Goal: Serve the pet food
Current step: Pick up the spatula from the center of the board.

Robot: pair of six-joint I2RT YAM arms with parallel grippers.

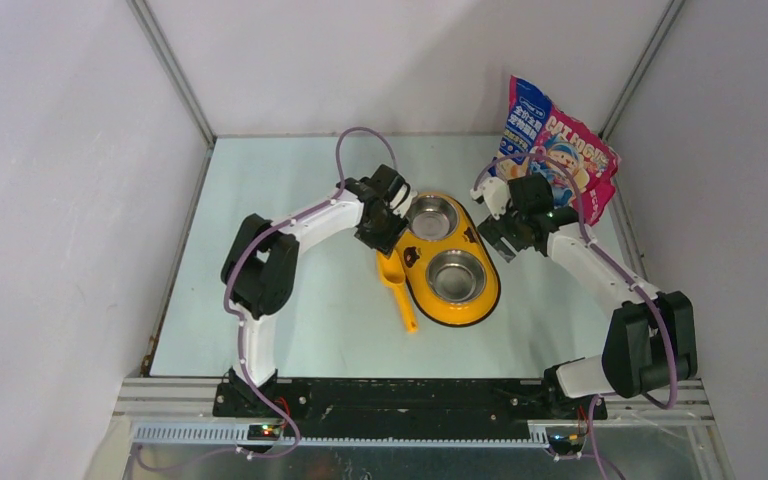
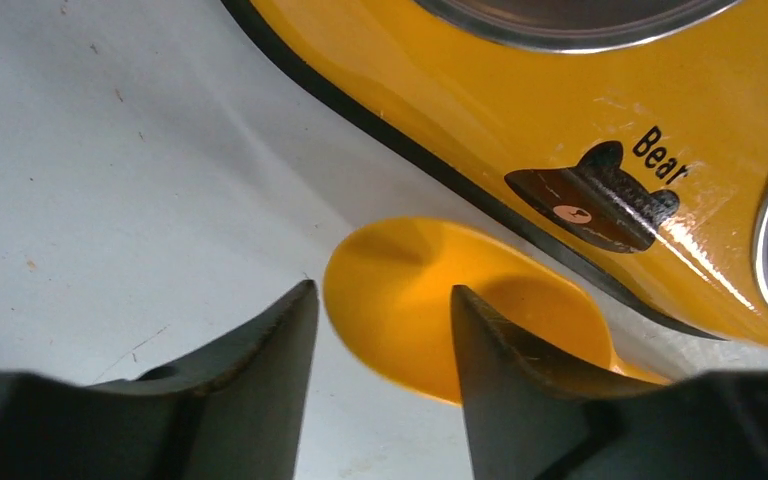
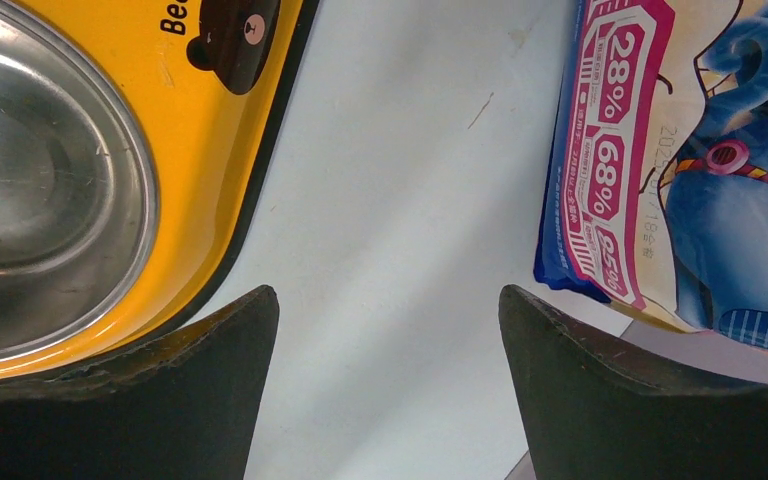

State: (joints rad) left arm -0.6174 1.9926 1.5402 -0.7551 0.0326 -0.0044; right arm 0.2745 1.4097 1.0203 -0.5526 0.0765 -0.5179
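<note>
1. The pouch stands upright at the far right of the table, near the back corner; no kibble shows anywhere, and both bowls of the feeder look empty
2. The right gripper has its jaws spread wide and holds nothing; it hangs over bare table in the gap between feeder and pouch
3. From that gripper the pouch lies just off to the far right, its lower edge close beside one finger but not between the two. The right arm is plainly the nearer one to it; the left arm is on the other side of the feeder
4. The left gripper is partly open, low over the rounded end of the scoop. One finger sits over the scoop's hollow, the other on the table side, with a sliver of table showing between it and the rim, so I judge nothing is clamped yet
5. The scoop lies along the feeder's left side, long axis running far to near, handle toward the arm bases
6. Serving has barely begun, I judge: the pouch is untouched
</note>
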